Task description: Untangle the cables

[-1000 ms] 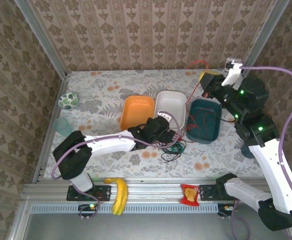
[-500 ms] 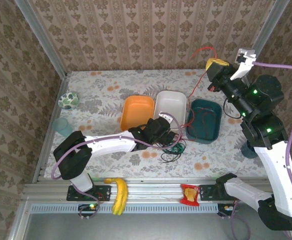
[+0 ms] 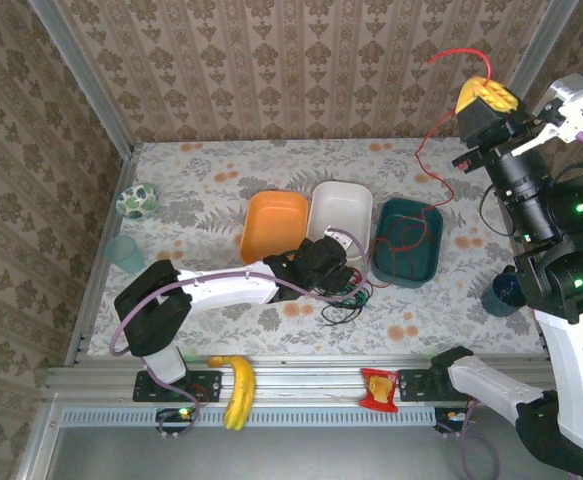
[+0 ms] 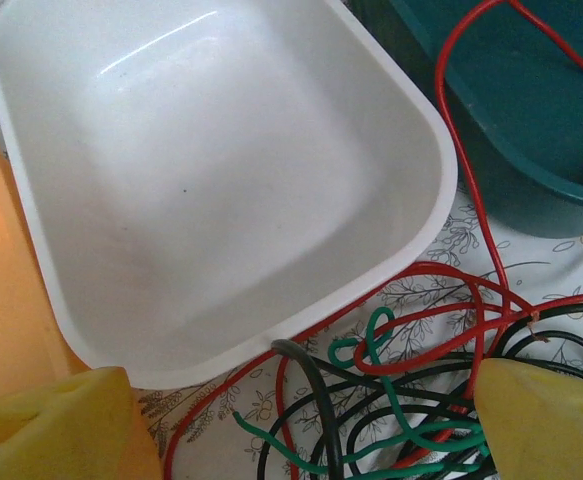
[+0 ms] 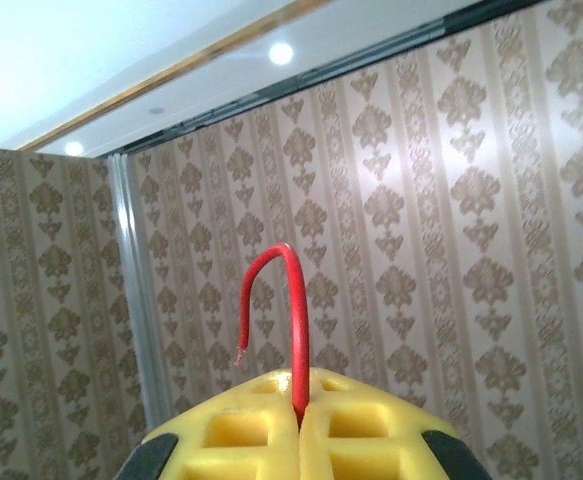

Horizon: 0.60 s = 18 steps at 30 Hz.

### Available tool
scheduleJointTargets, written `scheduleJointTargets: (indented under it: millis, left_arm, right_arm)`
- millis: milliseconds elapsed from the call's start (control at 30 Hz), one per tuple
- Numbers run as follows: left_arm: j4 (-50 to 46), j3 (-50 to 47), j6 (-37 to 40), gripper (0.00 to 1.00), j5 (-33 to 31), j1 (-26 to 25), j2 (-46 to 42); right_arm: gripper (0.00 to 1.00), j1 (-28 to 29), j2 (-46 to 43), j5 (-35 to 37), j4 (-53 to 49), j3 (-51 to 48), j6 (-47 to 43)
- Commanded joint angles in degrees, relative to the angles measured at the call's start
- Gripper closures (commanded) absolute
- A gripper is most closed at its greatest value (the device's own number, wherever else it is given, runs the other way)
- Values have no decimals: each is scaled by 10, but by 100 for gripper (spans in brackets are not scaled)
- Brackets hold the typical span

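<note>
One red cable [image 5: 296,330] sits pinched in right tool [image 5: 299,405].

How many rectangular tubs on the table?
3, side by side mid-table: orange tub on the left, white tub in the middle, teal tub on the right. None seem hidden.

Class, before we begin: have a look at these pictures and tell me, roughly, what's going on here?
Two robot arms are untangling cables. The right gripper is shut on a red cable near its end and holds it high, so the cable runs down across the teal tray to the tangle of red, green and black cables on the table beside the white tray. The left gripper sits open, low over that tangle, gripping nothing. The tangle is not yet undone.
</note>
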Motion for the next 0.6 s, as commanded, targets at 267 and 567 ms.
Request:
scheduleJointTargets:
  millis: [267,567]
  left_arm:
    - [-28,27,13,9,-18,-6,10]
    - [-28,34,10,8,-18,-6,18]
  right_arm:
    - [100,0,64,155,-26,-9,-101]
    - [100,9,95,268,-37,16,-151]
